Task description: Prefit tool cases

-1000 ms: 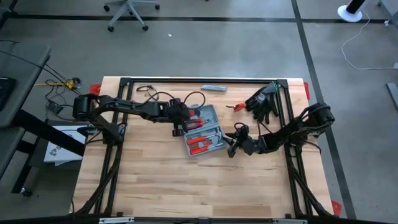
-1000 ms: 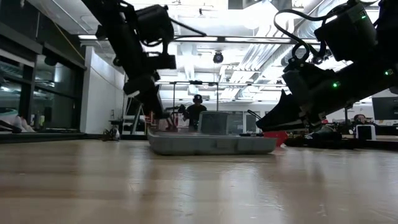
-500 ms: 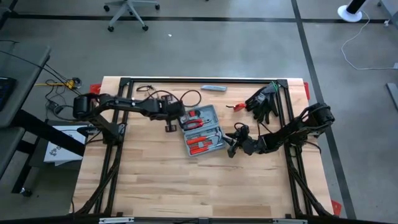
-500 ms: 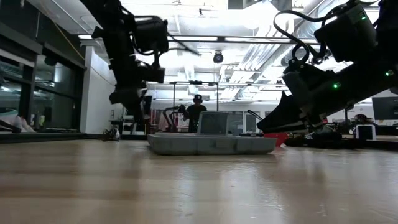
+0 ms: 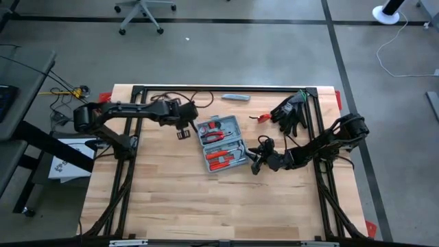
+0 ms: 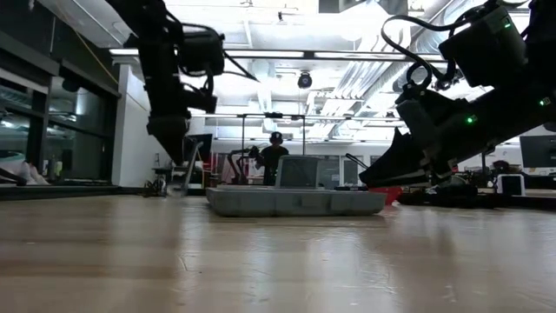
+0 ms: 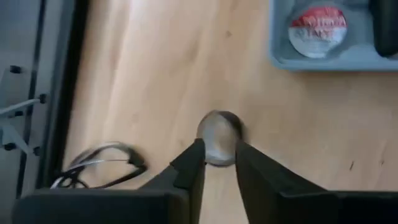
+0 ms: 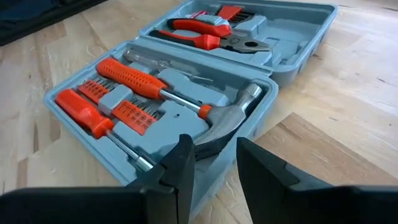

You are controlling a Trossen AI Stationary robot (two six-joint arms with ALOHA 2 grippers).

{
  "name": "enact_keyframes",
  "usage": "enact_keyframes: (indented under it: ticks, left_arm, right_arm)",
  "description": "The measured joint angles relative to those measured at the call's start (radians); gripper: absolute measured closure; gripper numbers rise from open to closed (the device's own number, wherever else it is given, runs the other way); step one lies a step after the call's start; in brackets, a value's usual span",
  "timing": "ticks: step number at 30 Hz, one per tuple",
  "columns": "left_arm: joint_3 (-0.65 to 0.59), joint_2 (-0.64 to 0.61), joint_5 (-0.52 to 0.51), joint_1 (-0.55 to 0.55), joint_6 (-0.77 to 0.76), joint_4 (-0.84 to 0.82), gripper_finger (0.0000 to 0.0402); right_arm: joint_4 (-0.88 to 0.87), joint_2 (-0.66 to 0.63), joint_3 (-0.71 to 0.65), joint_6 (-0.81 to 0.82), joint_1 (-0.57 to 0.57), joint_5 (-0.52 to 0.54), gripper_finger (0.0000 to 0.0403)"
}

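Observation:
The blue-grey tool case [image 5: 223, 143] lies open on the table, its slots holding red-handled tools and a hammer [image 8: 217, 124]. My left gripper [image 7: 219, 155] hangs above bare wood to the case's left, fingers a little apart. A small round grey thing [image 7: 217, 127], blurred, shows just past the fingertips. My right gripper [image 8: 214, 168] is at the case's right near corner, open. One of its fingers [image 8: 177, 168] stands over the inside and the other [image 8: 264, 171] over the table outside the wall. My left gripper has the round grey thing [image 7: 217, 127] between its fingertips in the wrist view; whether it touches it I cannot tell. My right gripper straddles the case's side wall [image 8: 208, 186] beside the hammer head, slanting down from the table's right; whether it touches the wall I cannot tell.
A slim grey bar [image 5: 235, 97] lies at the far edge. Black gloves [image 5: 291, 113] and a small red piece [image 5: 263, 118] lie at the far right. Loose cables [image 5: 171, 103] lie at the far left, one loop [image 7: 99, 162] close to my left gripper.
My left gripper has left the case's left side and gone toward the table's left and far edges, tipping. The case and my right gripper have kept still.

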Motion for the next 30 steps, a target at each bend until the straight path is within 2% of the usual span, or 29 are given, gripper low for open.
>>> enact_keyframes:
  ticks: [9,16,20,25,30]
  left_arm:
    - [0.0,-0.131,-0.012,0.006,-0.011,0.002,0.0263]
    - [0.0,-0.158,0.098,-0.032,-0.052,0.065,0.0257]
    - [0.0,-0.137,0.163,-0.075,-0.062,0.161,0.0257]
    - [0.0,-0.071,0.165,-0.139,-0.056,0.309,0.0257]
    - [0.0,0.048,0.164,-0.175,-0.018,0.405,0.0257]
  right_arm:
    - [-0.005,0.0,0.0,-0.001,0.0,0.0,0.0291]
    - [-0.005,0.0,0.0,-0.001,-0.001,0.0,0.0291]
    - [-0.005,0.0,0.0,-0.001,-0.002,0.001,0.0291]
    - [-0.005,0.0,0.0,-0.001,-0.002,0.001,0.0291]
    - [-0.005,0.0,0.0,-0.001,-0.002,0.001,0.0291]
